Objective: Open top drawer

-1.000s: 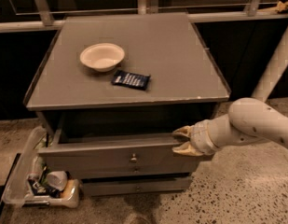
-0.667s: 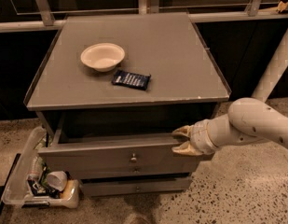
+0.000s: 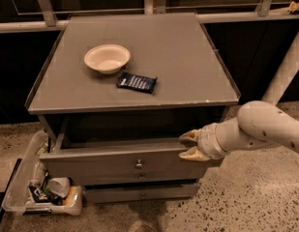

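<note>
A white bowl (image 3: pixel 107 58) and a dark packet (image 3: pixel 136 82) lie near each other on the tabletop (image 3: pixel 187 57). A clear bin (image 3: pixel 18 182) of junk sits on the floor (image 3: pixel 255 197), left. A white pole (image 3: pixel 284 76) leans behind the gripper (image 3: pixel 190 145), right.

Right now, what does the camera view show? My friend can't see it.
The grey top drawer is pulled partly out, with the robot's gripper at its right upper edge. On the cabinet top sit a white bowl and a dark packet.

Grey top drawer (image 3: pixel 105 161); yellowish gripper (image 3: pixel 190 145) jaws open at its right edge; cream bowl (image 3: pixel 107 58); navy packet (image 3: pixel 136 82).
</note>
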